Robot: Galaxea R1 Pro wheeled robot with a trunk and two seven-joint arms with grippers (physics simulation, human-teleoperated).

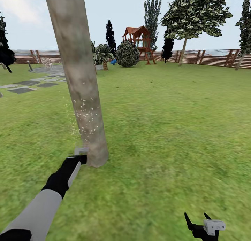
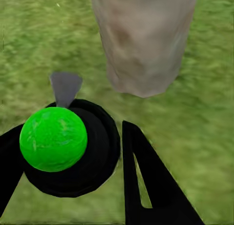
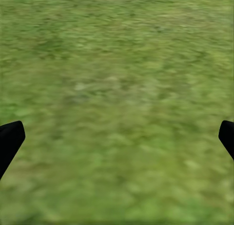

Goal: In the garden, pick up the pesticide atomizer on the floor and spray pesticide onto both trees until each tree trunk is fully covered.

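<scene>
A thick grey-brown tree trunk [image 1: 78,77] rises close in front at the left of the head view, with white spray specks [image 1: 85,117] on its lower part. My left gripper [image 1: 78,160] reaches to the trunk's base, shut on the pesticide atomizer [image 2: 68,147], a black body with a green ball and a grey nozzle [image 2: 65,86] pointing at the trunk [image 2: 144,39]. The second tree [image 1: 195,14] stands far back on the right by the fence. My right gripper [image 1: 198,218] hangs open over the grass, its fingertips [image 3: 9,139] wide apart.
Green lawn [image 1: 167,129] spreads to the right and ahead. A brown slat fence [image 1: 209,57] bounds the back. A round bush [image 1: 127,54], a red-roofed play tower [image 1: 139,42] and palm-like plants [image 1: 101,54] stand far off. A grey paved patch [image 1: 31,84] lies to the left.
</scene>
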